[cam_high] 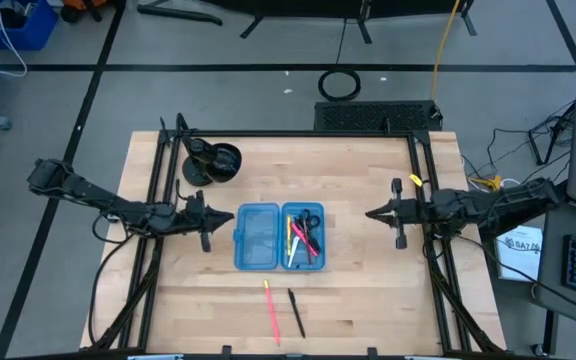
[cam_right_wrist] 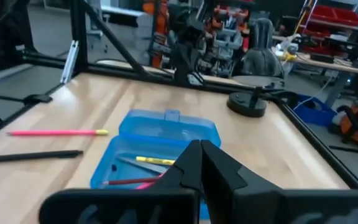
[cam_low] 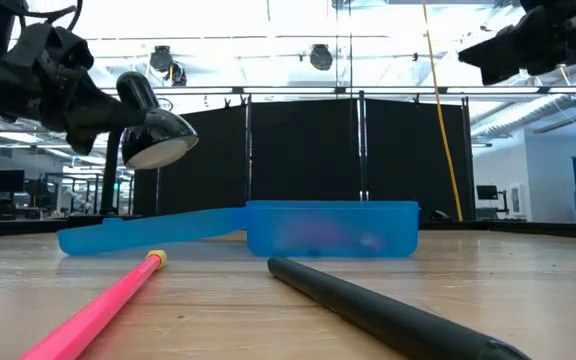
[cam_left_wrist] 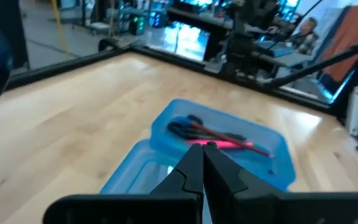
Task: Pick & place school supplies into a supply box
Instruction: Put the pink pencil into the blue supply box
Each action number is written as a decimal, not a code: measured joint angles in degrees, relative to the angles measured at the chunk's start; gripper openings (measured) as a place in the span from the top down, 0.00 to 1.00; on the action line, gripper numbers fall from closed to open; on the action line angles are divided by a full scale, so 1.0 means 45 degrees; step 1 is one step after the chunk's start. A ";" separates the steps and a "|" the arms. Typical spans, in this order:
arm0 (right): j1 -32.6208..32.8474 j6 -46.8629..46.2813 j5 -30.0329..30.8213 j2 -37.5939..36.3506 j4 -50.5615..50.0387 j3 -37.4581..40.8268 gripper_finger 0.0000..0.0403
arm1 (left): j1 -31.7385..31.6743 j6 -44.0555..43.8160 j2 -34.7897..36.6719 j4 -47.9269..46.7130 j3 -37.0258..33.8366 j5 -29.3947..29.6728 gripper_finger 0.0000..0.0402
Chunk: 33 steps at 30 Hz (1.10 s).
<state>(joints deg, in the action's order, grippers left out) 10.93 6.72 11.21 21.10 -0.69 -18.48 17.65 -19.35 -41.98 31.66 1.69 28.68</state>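
Observation:
The supply box (cam_high: 278,236) lies open at the table's middle: a flat lid half (cam_high: 257,236) on the left and a tray half (cam_high: 305,238) on the right. The tray holds black-handled scissors (cam_high: 311,218) and yellow and pink-red pens (cam_high: 296,242). A pink pen (cam_high: 271,310) and a black pen (cam_high: 296,312) lie on the table toward the near edge. My left gripper (cam_high: 230,217) hovers shut just left of the box, empty. My right gripper (cam_high: 370,214) hovers shut to the box's right, empty. Both wrist views show the box beyond shut fingertips (cam_left_wrist: 202,148) (cam_right_wrist: 199,145).
A black round stand with a lamp head (cam_high: 213,162) stands at the far left of the table and shows in the low view (cam_low: 153,125). Black frame rails (cam_high: 420,170) run along the table's left, right and far sides. Bare wood lies around the two loose pens.

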 joint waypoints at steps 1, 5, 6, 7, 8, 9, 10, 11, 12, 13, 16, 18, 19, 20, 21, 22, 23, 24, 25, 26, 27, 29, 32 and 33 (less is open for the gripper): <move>-0.0024 0.0000 -0.0066 -0.0151 0.0196 0.0216 1.00 | 0.0000 -0.0094 0.0000 -0.0187 0.0000 0.0026 0.98; -0.0259 -0.0150 -0.0907 -0.0519 0.1324 0.1353 1.00 | 0.0023 -0.0476 -0.0005 -0.1190 0.0000 -0.0799 0.98; -0.0299 -0.0227 -0.0907 -0.0580 0.1683 0.1668 1.00 | 0.0046 -0.0719 -0.0001 -0.1385 0.0000 -0.0926 0.98; -0.0358 -0.0296 -0.0881 -0.0597 0.2175 0.2002 1.00 | 0.0062 -0.1012 -0.0002 -0.1492 0.0000 -0.1046 0.98; -0.0422 -0.0306 -0.0853 -0.0602 0.2863 0.2335 1.00 | 0.0135 -0.1252 -0.0005 -0.1543 0.0000 -0.1052 0.98; -0.0483 -0.0276 -0.0875 -0.0602 0.3419 0.2616 1.00 | 0.0234 -0.1435 -0.0002 -0.1563 0.0000 -0.1013 0.98; -0.0519 -0.0153 -0.0949 -0.0612 0.3922 0.2882 1.00 | 0.0366 -0.1589 -0.0005 -0.1562 0.0003 -0.0943 0.98; -0.0563 0.0045 -0.1185 -0.0612 0.4349 0.3124 1.00 | 0.0518 -0.1694 -0.0005 -0.1673 0.0065 -0.0664 0.98; -0.0594 0.0273 -0.1405 -0.0606 0.4465 0.3281 1.00 | 0.0720 -0.1748 -0.0007 -0.1905 0.0233 -0.0125 0.98; -0.0616 0.0426 -0.1576 -0.0597 0.4757 0.3455 1.00 | 0.0968 -0.1815 -0.0031 -0.2375 0.0565 0.0572 0.99; -0.0644 0.0525 -0.1848 -0.0608 0.4843 0.3741 1.00 | 0.1549 -0.2313 -0.0636 -0.4885 0.2426 0.2233 0.99; -0.0641 0.0457 -0.1855 -0.0599 0.4744 0.3841 1.00 | 0.1769 -0.2952 -0.1322 -0.6937 0.4042 0.2402 0.99; -0.0639 0.0462 -0.1858 -0.0602 0.4761 0.3846 1.00 | 0.1881 -0.3330 -0.1808 -0.7782 0.4934 0.2405 0.99; -0.0639 0.0521 -0.1858 -0.0602 0.4797 0.3846 1.00 | 0.2024 -0.3785 -0.2293 -0.8690 0.5789 0.2401 0.99; -0.0639 0.0670 -0.1858 -0.0602 0.4872 0.3851 1.00 | 0.2186 -0.4418 -0.2814 -0.9714 0.6626 0.2388 0.99; -0.0639 0.0851 -0.1853 -0.0607 0.4881 0.3856 1.00 | 0.2344 -0.5246 -0.3387 -1.0846 0.7472 0.2289 0.99; -0.0639 0.1048 -0.1853 -0.0607 0.4888 0.3856 1.00 | 0.2497 -0.6453 -0.4009 -1.2181 0.8393 0.2160 0.99; -0.0639 0.1238 -0.1826 -0.0603 0.4945 0.3856 1.00 | 0.2643 -0.7988 -0.4656 -1.3529 0.9287 0.1966 0.99; -0.0639 0.1385 -0.1766 -0.0604 0.5012 0.3861 1.00 | 0.2797 -0.9529 -0.5332 -1.4842 1.0170 0.1707 1.00; -0.0639 0.1442 -0.1557 -0.0607 0.5060 0.3861 1.00 | 0.2974 -1.1056 -0.6056 -1.6194 1.1041 0.1333 1.00; -0.0637 0.1462 -0.1373 -0.0607 0.5081 0.3864 1.00 | 0.3196 -1.2420 -0.6800 -1.7286 1.1851 0.0995 1.00; -0.0639 0.1452 -0.0915 -0.0607 0.5069 0.3871 1.00 | 0.3691 -1.4501 -0.8408 -1.9112 1.3469 0.0267 1.00; -0.0639 0.1356 -0.0833 -0.0607 0.4931 0.3871 1.00 | 0.4519 -1.6907 -1.0683 -2.0953 1.5907 -0.0662 1.00; -0.0639 0.1316 -0.0829 -0.0603 0.4913 0.3875 1.00 | 0.4813 -1.7632 -1.1411 -2.1403 1.6762 -0.0746 1.00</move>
<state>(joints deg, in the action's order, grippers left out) 8.05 12.64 7.48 18.39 21.42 -1.04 39.31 -98.69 -93.33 -64.65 77.12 25.32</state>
